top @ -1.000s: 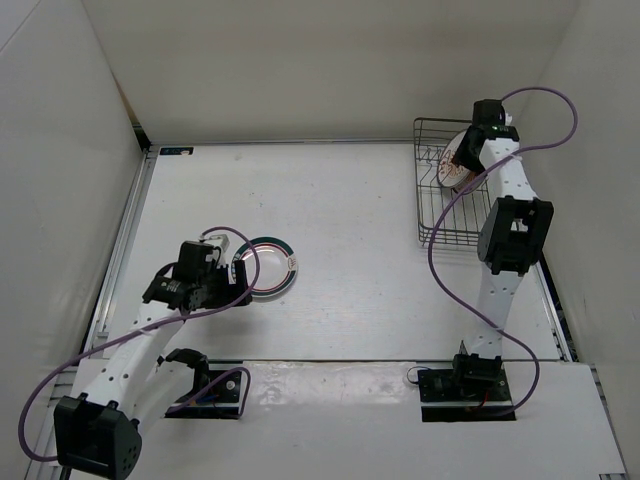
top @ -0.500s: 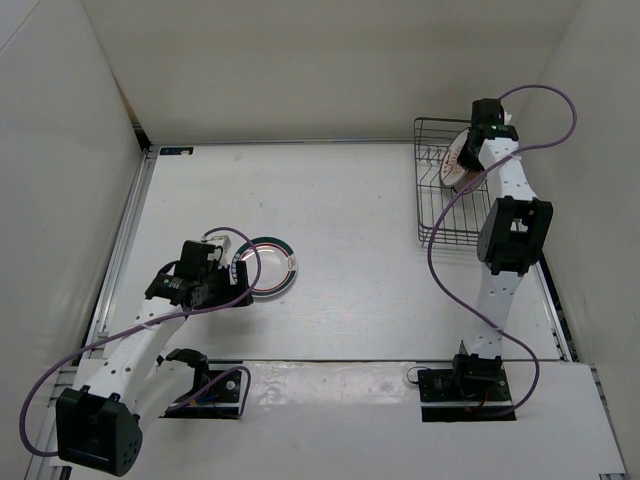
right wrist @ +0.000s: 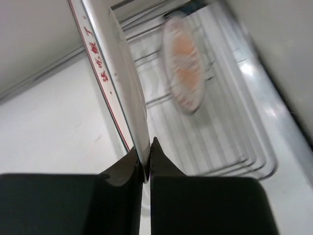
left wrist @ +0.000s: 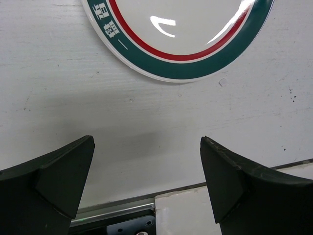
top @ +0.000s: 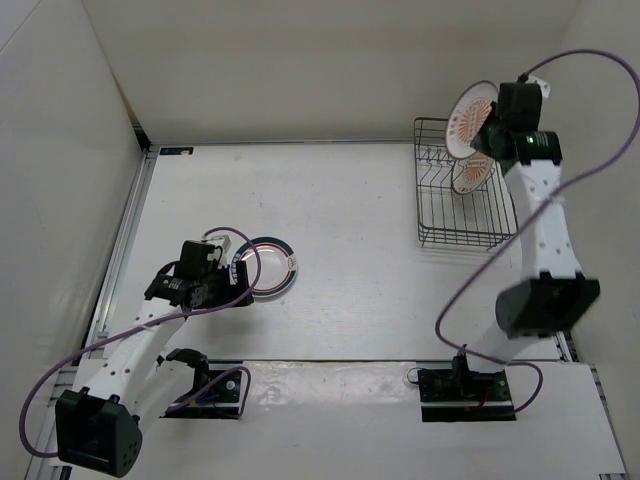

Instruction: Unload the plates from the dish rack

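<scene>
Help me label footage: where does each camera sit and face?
Top external: above, behind the bases, overlooking the table; both arms show.
Left wrist: faces down at the teal-rimmed plate; open left gripper shows.
Right wrist: looks down at the dish rack; right gripper pinches a sunburst plate.
Shared: top external shows both plates too.

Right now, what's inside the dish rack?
One orange sunburst plate stands on edge in the dish rack. A second plate is held above it in the jaws of the right arm. That arm hides the rack's right edge.
</scene>
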